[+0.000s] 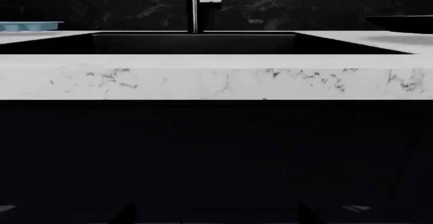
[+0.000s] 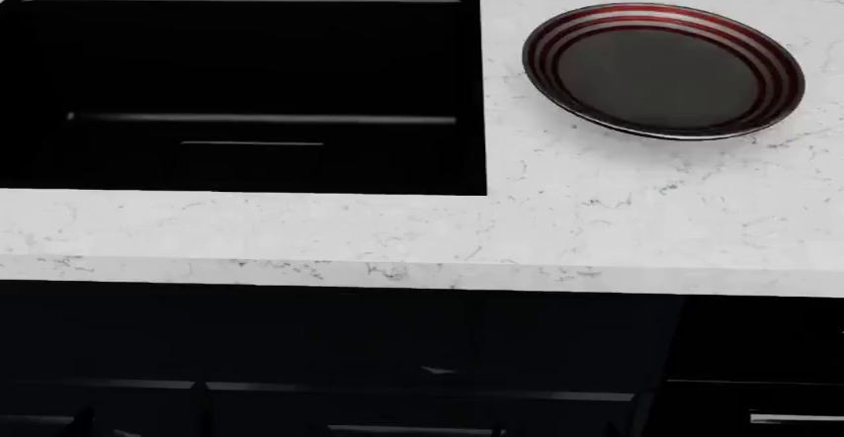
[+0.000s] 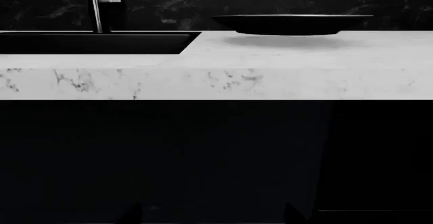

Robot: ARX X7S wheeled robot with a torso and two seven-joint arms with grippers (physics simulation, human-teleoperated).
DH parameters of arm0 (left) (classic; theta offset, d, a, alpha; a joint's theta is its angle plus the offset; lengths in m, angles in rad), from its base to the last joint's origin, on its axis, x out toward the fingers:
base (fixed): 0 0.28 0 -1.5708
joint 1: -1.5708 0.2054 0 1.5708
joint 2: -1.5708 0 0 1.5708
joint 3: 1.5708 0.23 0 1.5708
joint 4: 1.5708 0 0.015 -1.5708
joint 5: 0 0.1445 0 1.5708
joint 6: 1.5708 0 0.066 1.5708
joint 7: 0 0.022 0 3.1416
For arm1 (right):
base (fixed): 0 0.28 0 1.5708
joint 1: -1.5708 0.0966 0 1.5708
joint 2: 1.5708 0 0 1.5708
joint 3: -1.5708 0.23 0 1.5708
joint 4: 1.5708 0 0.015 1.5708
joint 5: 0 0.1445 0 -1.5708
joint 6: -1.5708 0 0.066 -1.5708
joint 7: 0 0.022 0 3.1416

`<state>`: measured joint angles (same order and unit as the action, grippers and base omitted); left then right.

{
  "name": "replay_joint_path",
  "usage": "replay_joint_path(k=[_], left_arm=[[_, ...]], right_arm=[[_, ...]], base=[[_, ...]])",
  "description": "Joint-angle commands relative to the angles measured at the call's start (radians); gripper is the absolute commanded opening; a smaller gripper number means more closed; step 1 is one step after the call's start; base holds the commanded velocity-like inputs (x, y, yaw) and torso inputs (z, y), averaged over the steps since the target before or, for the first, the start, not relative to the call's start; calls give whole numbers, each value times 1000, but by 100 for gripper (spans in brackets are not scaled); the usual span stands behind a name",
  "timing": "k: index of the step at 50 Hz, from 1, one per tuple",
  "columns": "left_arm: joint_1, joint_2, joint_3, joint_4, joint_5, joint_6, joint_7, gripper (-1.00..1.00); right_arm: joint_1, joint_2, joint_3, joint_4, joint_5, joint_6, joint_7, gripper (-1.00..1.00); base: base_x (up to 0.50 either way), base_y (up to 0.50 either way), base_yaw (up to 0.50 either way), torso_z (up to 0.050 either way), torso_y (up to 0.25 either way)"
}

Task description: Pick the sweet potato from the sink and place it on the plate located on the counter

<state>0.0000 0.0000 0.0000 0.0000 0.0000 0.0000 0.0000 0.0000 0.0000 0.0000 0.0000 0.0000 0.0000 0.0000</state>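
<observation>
The black sink (image 2: 251, 81) is set into the white marble counter (image 2: 594, 229) at the left, and its basin is too dark to see into. The sweet potato does not show in any view. The plate (image 2: 663, 69), with a dark centre and a red-and-white striped rim, sits empty on the counter right of the sink, and shows edge-on in the right wrist view (image 3: 291, 24). My left gripper (image 1: 215, 216) and right gripper (image 3: 212, 215) are low in front of the dark cabinet, below the counter edge. Only their tips show, set wide apart with nothing between them.
A chrome faucet (image 1: 194, 6) stands behind the sink, also showing in the right wrist view (image 3: 97, 6). A light blue tray (image 1: 30, 26) lies on the counter left of the sink. Dark cabinet fronts (image 2: 395, 358) run under the thick counter edge (image 1: 216, 82).
</observation>
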Motion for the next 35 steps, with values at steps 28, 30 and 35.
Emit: replay_joint_path(k=[28, 30, 35], left_arm=[[-152, -99, 131, 652, 169, -629, -70, 100], [-184, -101, 115, 673, 149, -663, -54, 100], [-275, -114, 124, 740, 163, -769, -37, 100]], right_arm=[[235, 119, -174, -632, -275, 756, -46, 100], [267, 123, -169, -664, -262, 805, -77, 100], [376, 133, -172, -673, -281, 892, -96, 100]], base=[[0, 0, 0, 0, 0], [0, 0, 0, 0, 0], [0, 0, 0, 0, 0]])
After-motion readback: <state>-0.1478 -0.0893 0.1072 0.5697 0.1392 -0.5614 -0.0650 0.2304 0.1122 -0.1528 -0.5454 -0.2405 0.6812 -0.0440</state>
